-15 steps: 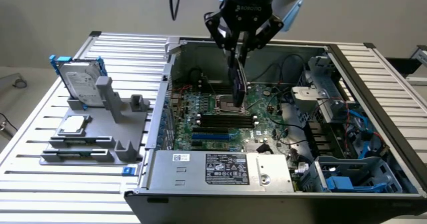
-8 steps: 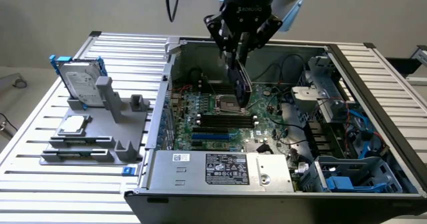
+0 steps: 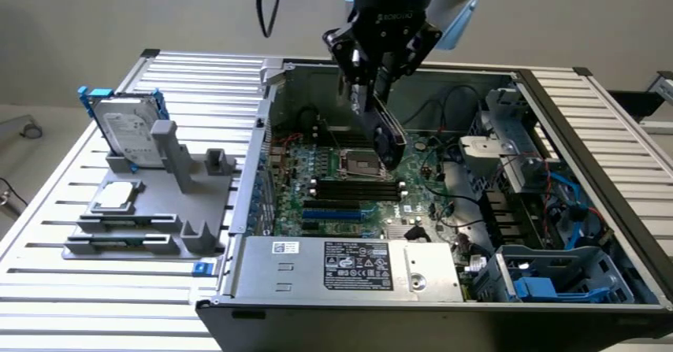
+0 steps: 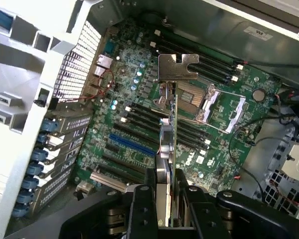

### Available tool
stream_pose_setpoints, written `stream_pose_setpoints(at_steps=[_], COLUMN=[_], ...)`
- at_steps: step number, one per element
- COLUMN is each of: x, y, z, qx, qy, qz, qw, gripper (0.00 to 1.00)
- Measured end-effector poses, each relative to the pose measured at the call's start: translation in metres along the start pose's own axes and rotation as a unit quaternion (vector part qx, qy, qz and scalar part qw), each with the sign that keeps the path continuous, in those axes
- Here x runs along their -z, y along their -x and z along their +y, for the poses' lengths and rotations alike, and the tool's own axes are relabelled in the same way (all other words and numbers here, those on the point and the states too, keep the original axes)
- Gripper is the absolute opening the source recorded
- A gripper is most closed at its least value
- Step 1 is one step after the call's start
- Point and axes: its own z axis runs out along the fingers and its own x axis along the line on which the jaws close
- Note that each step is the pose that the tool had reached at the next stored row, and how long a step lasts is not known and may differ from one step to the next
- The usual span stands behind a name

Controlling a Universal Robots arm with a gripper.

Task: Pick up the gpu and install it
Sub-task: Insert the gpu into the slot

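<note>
The gpu (image 3: 385, 138) hangs edge-down inside the open computer case (image 3: 263, 155), above the green motherboard (image 3: 315, 171) and close to the CPU socket (image 3: 355, 163). My gripper (image 3: 376, 80) is shut on its upper edge and holds it clear of the board. In the wrist view the gpu (image 4: 167, 130) runs edge-on away from my gripper (image 4: 164, 201), its silvery end bracket (image 4: 177, 67) at the far end. It hovers over the motherboard (image 4: 129, 99), across the black memory slots (image 4: 139, 119) and by the CPU socket.
A silver hard drive in a blue frame (image 3: 128, 127) and a small square chip (image 3: 116, 197) sit on the grey fixture (image 3: 147, 230) toward the exterior view's left. The power supply (image 3: 347, 265), drive cages (image 3: 557, 281) and loose cables (image 3: 474, 202) crowd the case.
</note>
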Motion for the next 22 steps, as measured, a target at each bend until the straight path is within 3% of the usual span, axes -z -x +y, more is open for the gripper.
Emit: stream_pose_setpoints(at_steps=[6,11,16,22], x=[-0.0017,-0.0033,-0.0049,-0.0071], y=[0.0001,0.0001,0.0002,0.0003], z=[0.0,0.0,0.0001,0.0001], qx=[0.054,0.099,0.144,0.199], qy=[-0.0021,-0.0038,-0.0056,-0.0077], qz=[-0.0007,-0.0013,-0.0019,-0.0027], qw=[0.9985,0.995,0.9895,0.9801], gripper=[0.26,0.26,0.26,0.26])
